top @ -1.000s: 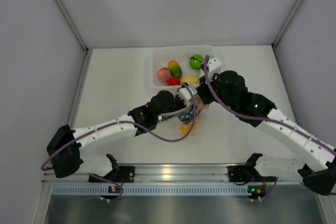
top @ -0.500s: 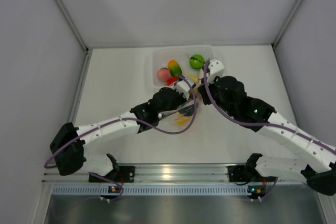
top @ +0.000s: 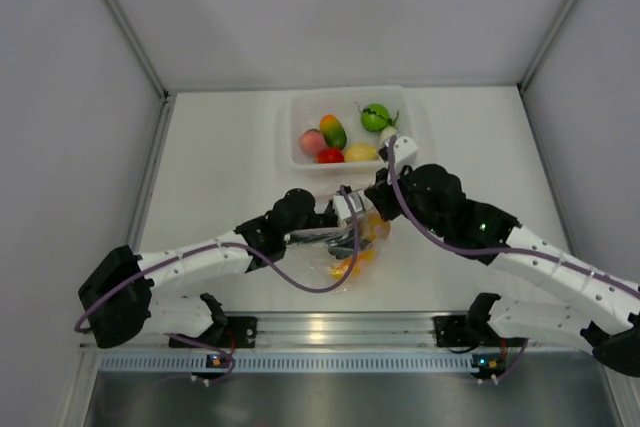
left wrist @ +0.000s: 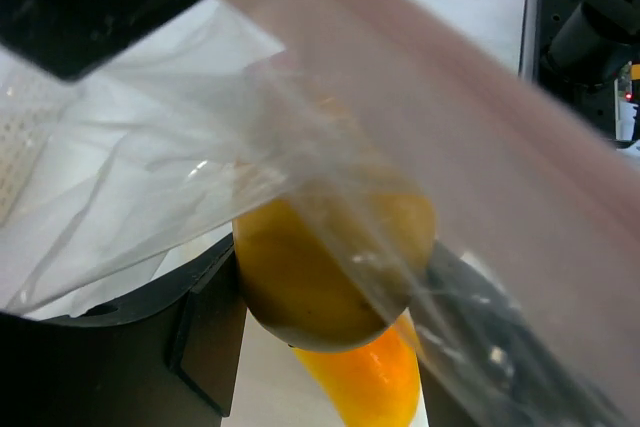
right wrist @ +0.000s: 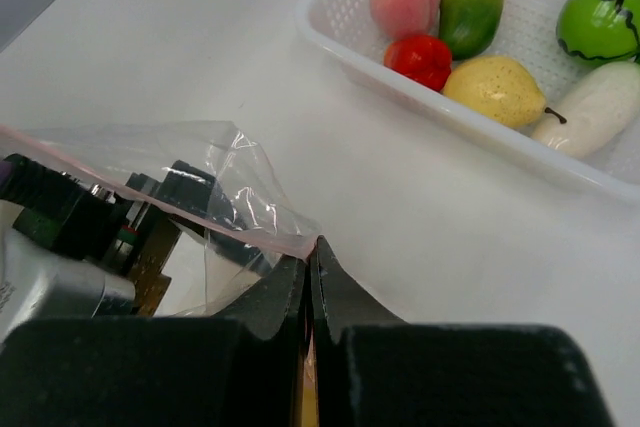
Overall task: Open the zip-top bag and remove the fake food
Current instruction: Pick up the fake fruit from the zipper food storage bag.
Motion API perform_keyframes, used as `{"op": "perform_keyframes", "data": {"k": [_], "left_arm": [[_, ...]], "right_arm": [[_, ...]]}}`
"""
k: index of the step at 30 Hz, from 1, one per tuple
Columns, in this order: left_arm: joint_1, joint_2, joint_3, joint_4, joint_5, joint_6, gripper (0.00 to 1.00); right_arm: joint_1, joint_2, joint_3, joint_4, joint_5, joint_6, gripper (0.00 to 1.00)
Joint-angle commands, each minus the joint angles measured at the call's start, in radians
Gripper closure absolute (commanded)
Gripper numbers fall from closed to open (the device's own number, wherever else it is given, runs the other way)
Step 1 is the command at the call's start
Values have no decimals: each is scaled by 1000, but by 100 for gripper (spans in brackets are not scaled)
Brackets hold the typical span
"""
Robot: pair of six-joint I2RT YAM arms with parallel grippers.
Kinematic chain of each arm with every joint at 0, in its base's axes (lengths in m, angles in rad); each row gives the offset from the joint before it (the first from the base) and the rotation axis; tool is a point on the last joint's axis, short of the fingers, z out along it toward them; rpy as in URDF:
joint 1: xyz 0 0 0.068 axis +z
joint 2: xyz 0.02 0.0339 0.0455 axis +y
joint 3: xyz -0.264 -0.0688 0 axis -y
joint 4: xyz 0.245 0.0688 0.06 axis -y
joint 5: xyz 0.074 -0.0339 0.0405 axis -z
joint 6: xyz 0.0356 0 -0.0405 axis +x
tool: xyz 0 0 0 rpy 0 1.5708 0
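Right fingers: yours are pressed fully together, pinching the pink strip edge of the zip-top bag; the strip runs taut away from them.
Left fingers: you have them parted, pushed in among the bag's clear film. They grip a round yellow piece between them.
Fake food at the bag: a yellow piece is held between your left fingers, with an orange piece just beneath it.
Bag position: held up above the table between your two arms, on the near side of the tub.
Fake food in the tub: peach, green-orange piece, red piece, yellow pear, green striped ball and white piece, all apart from the bag.
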State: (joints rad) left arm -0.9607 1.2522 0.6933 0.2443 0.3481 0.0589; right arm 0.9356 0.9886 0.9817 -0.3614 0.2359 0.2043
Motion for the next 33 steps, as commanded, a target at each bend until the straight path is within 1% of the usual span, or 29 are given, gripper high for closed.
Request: {"op": "perform_keyframes", "data": {"k": [1,2,3,5,7,10,12,13,17,20,23,24,27,28,33], "left_arm": [[-1,-36,12,141,178,131,100],[-1,-34,18,141,190,159,100],[5,-37,28,141,247,170,100],[14,-37,35,141,311,197,100],[30,-33,58,116,371,211,100],[37,-37,87,72,406,228,100],[37,-49,89,72,408,232,100],[39,-63,92,72,396,231,100],[37,-100,98,73,322,254,100],[37,-123,100,73,287,275,100],[37,-138,101,73,195,282,100],[37,-140,101,73,113,280,100],[37,-125,123,73,-55,256,100],[37,-110,126,73,-136,240,100],[37,-73,132,72,-244,207,100]], "right_arm": [[-43,31,37,-10,64,-51,100],[-47,62,52,-30,53,-49,100],[-52,76,80,-42,57,-46,100],[-55,99,100,-59,88,-46,100],[-60,93,107,-53,106,-45,100],[-81,107,132,-91,147,-34,100],[-118,151,152,-137,163,-28,100],[-132,163,149,-142,145,-37,100],[-162,196,130,-143,120,-31,100],[-170,225,138,-171,158,-31,100],[-175,220,130,-174,177,-25,100],[-176,217,123,-172,180,-20,100],[-187,206,107,-174,187,-14,100],[-190,205,104,-175,187,-14,100],[-211,205,114,-183,209,-11,100]]}}
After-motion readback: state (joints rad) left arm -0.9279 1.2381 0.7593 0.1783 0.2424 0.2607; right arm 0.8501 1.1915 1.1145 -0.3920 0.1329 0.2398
